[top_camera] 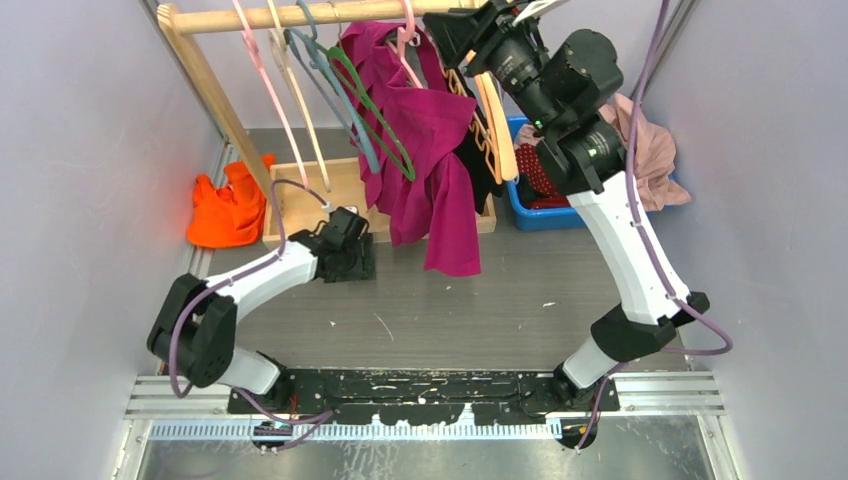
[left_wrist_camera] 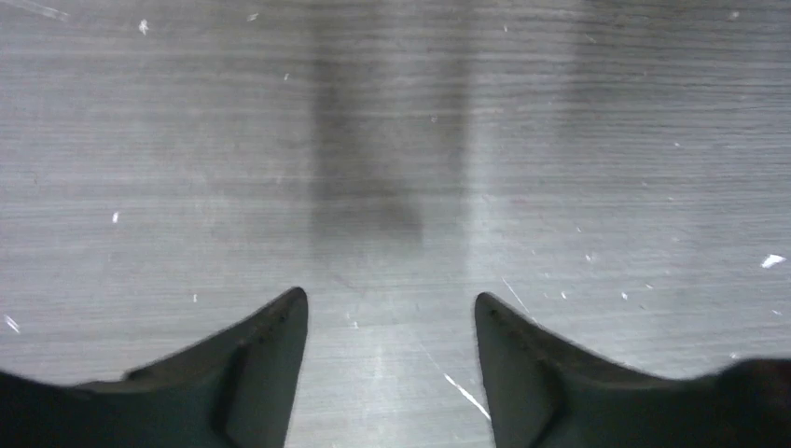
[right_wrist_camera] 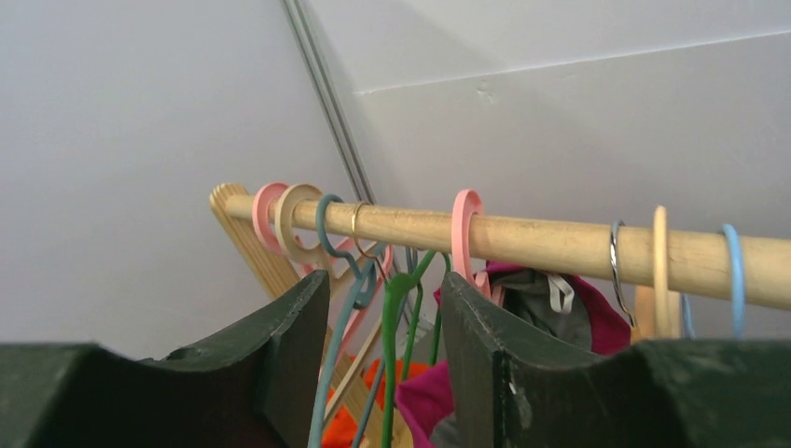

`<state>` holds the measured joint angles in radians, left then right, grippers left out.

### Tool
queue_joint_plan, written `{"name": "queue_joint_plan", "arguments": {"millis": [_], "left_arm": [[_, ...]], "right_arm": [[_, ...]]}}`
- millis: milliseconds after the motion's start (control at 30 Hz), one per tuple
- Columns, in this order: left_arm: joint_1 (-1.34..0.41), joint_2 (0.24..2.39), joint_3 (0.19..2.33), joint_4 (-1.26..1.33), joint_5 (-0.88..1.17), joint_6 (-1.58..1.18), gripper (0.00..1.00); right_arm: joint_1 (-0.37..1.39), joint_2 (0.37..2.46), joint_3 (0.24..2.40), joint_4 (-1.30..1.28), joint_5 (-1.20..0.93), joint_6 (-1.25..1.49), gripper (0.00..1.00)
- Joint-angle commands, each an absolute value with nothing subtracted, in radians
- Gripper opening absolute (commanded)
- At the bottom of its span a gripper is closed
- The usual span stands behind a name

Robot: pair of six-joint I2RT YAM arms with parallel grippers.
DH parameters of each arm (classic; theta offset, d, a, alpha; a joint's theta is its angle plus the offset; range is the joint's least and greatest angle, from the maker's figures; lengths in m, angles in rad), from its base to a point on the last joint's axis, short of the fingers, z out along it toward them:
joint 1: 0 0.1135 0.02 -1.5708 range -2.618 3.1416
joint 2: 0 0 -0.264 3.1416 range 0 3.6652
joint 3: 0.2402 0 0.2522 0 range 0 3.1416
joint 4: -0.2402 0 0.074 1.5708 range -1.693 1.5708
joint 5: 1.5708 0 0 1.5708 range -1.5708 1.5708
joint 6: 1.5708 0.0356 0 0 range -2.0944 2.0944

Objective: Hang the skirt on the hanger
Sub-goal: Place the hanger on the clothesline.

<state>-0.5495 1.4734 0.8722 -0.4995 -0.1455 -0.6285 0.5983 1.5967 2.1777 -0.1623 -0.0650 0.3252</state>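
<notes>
Right wrist: right hand (right_wrist_camera: pixel 382 289) released | left hand (left_wrist_camera: pixel 390 308) released | risk: dotted dark-red fabric skirt (top_camera: pixel 540 172) possibly snagged on blue bin (top_camera: pixel 545 218) rim.

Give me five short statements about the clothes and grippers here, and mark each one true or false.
1. The dark red white-dotted fabric skirt lies in the blue plastic bin. True.
2. The left gripper holds a hanger. False: it is open and empty above the grey table.
3. The plain magenta garment hangs from the round wooden rail. True.
4. The orange cloth lies in the bin. False: it lies at the left, beside the rack's wooden base.
5. The right gripper is shut. False: it is open.
</notes>
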Motion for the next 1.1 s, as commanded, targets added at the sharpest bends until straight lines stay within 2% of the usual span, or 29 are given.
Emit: {"name": "queue_joint_plan", "arguments": {"millis": [0, 33, 67, 100, 267, 500, 667, 733, 867, 1067], "left_arm": [[-0.548, 1.353, 0.854, -0.571, -0.144, -0.645, 0.78], [-0.548, 1.327, 0.850, -0.586, -0.142, -0.648, 0.84], [-0.548, 1.300, 0.847, -0.601, -0.141, -0.651, 0.94], [-0.548, 1.280, 0.844, -0.615, -0.138, -0.653, 0.99], [-0.548, 1.136, 0.859, -0.701, -0.141, -0.657, 1.00], [-0.548, 0.981, 0.871, -0.789, -0.128, -0.667, 1.00], [-0.548, 0.919, 0.873, -0.812, -0.102, -0.673, 1.00], [-0.548, 0.911, 0.874, -0.815, -0.100, -0.672, 1.00], [-0.548, 0.910, 0.866, -0.810, -0.101, -0.666, 1.00], [-0.548, 0.886, 0.837, -0.799, -0.090, -0.668, 1.00]], "right_arm": [[0.600, 1.550, 2.197, -0.360, -0.083, 0.274, 0.53], [0.598, 1.539, 2.185, -0.393, -0.077, 0.264, 0.53], [0.599, 1.521, 2.153, -0.414, -0.063, 0.254, 0.53], [0.599, 1.498, 2.114, -0.418, -0.048, 0.250, 0.53], [0.599, 1.319, 1.909, -0.429, 0.084, 0.228, 0.53], [0.598, 1.090, 1.791, -0.554, 0.365, 0.241, 0.56], [0.590, 1.046, 1.752, -0.674, 0.628, 0.271, 0.62], [0.554, 1.068, 1.753, -0.730, 0.671, 0.288, 0.64], [0.346, 1.137, 1.730, -0.798, 0.516, 0.383, 0.65], [0.035, 1.245, 1.592, -0.723, 0.222, 0.498, 0.63]]}}
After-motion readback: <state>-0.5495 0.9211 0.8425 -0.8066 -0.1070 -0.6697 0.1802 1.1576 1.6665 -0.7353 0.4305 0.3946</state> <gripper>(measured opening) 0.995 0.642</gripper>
